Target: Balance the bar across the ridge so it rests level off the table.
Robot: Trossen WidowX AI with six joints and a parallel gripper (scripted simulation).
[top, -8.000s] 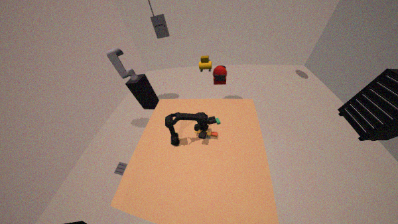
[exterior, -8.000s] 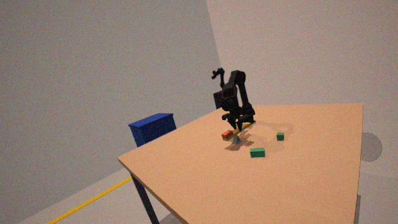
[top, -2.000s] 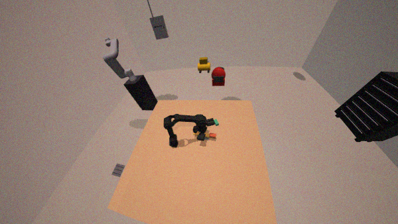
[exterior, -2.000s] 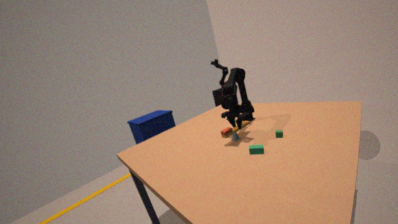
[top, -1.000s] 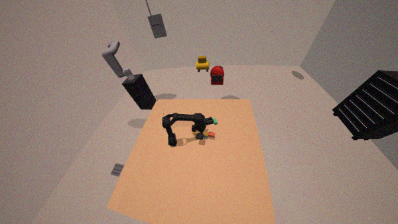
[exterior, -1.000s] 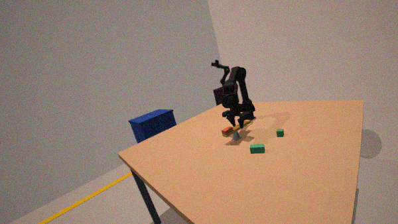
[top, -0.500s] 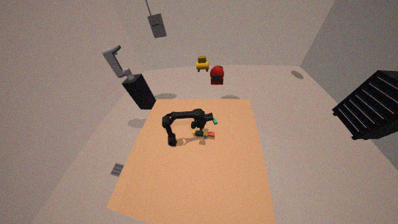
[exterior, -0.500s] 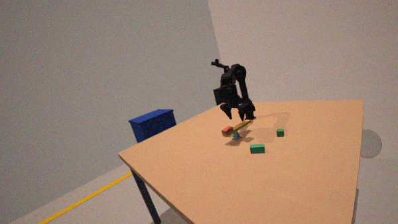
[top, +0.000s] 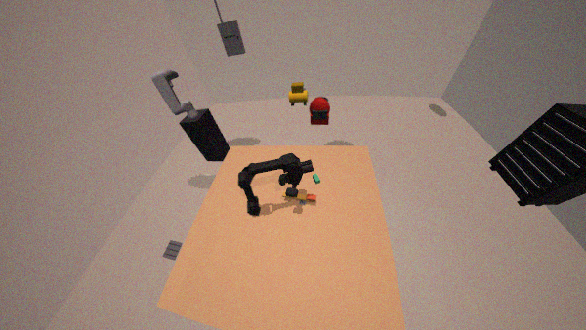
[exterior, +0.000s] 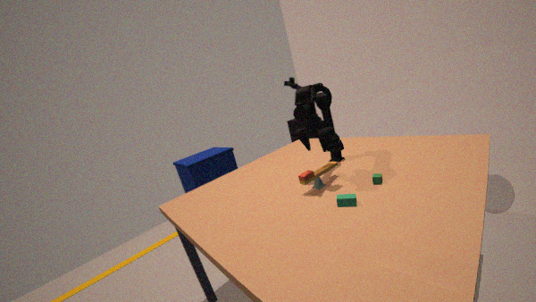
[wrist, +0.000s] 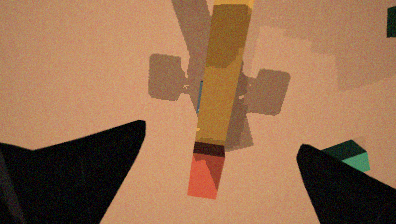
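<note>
The ochre bar [top: 302, 196] [exterior: 325, 171] [wrist: 220, 100] lies across the small blue-grey ridge [exterior: 318, 183], which is mostly hidden under it in the wrist view. A red block [top: 312, 197] [exterior: 306, 176] [wrist: 204, 175] sits on one end of the bar. That end stands clear of the table, with its shadow apart below it. The far end looks raised too, but I cannot tell whether the bar is exactly level. My gripper [exterior: 316, 148] [wrist: 222, 139] is open and empty above the bar, its fingers wide apart on either side and not touching it.
A green block [top: 316, 179] [exterior: 347, 200] [wrist: 357, 162] lies on the table [top: 293, 264] [exterior: 380, 241] beside the ridge. A small dark green cube [exterior: 377, 179] [wrist: 391, 22] lies farther back. A blue box [exterior: 205, 167] stands beyond the table's edge.
</note>
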